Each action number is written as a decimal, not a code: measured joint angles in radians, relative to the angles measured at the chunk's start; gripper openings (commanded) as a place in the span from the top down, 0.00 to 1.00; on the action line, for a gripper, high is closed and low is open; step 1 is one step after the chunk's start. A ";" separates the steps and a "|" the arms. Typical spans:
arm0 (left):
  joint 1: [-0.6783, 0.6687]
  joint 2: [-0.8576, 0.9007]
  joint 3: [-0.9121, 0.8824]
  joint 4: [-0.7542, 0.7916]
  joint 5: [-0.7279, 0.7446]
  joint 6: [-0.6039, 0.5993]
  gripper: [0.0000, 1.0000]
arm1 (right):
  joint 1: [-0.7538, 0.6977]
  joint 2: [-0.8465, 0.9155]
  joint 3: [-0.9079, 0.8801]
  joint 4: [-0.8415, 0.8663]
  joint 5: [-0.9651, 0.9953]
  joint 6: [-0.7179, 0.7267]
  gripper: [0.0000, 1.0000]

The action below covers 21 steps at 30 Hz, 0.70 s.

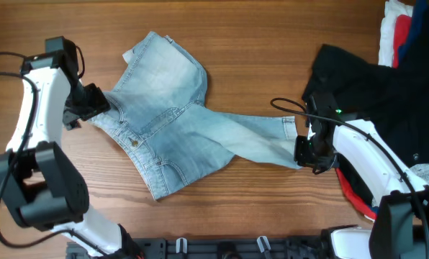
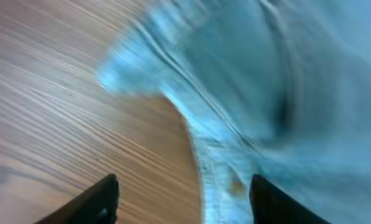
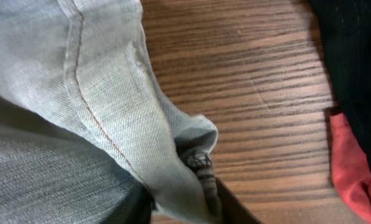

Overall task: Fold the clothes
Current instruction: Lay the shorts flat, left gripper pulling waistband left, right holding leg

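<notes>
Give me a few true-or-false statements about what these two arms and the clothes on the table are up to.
1. The jeans lie on a wooden table. True.
2. The jeans are folded in half. False: they lie spread out, with one leg stretched toward the right gripper.
3. The right gripper pinches that leg's hem. True.
4. The left gripper is shut tight. False: its fingers stand apart at the denim's edge.
5. A black garment lies close to the right gripper. True.

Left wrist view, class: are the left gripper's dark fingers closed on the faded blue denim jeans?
No. The left gripper is open: its fingers stand wide apart, with faded blue denim jeans and wooden table between them.
</notes>
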 measured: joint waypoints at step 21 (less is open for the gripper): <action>-0.358 -0.072 -0.576 0.163 0.309 -0.169 0.27 | 0.000 0.000 0.000 0.065 0.003 0.007 0.96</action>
